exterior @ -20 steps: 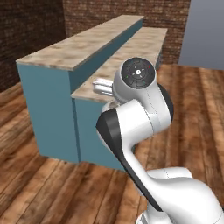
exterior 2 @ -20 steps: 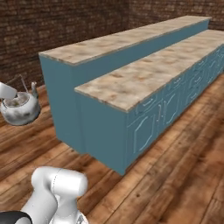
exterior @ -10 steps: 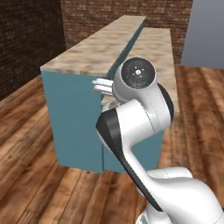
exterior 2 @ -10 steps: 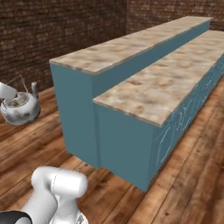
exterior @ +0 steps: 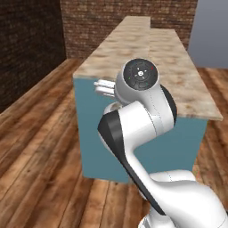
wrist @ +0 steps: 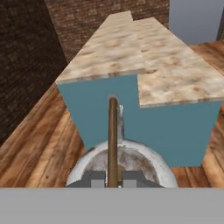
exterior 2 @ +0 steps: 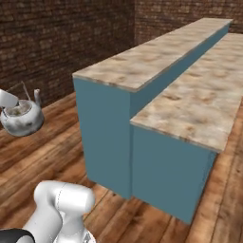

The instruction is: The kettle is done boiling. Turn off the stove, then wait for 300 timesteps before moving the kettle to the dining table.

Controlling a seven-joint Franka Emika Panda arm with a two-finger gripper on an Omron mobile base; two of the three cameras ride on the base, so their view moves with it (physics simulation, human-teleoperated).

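My gripper (wrist: 113, 177) is shut on the thin arched handle of the kettle (wrist: 124, 159), a small shiny silver pot that hangs right below the hand. From the right base view the kettle (exterior 2: 21, 117) floats above the wood floor at the far left, with the gripper (exterior 2: 10, 99) on its top. Ahead stands the dining table (wrist: 105, 48), a tall beige marbled top on a plain teal base, its near end (exterior 2: 107, 137) facing me. In the left base view the table (exterior: 120, 49) runs away behind my arm. The stove is out of view.
A lower teal counter (exterior 2: 199, 107) with the same stone top joins the table's right side. Dark brick walls (exterior 2: 57, 38) close the room to the left and far end. Wood floor (exterior: 40, 147) spreads open left of the table.
The whole picture has shifted: the base has moved, so the table's end now faces me and looks nearer. The kettle stays in the shut gripper, at the same spot in the view.
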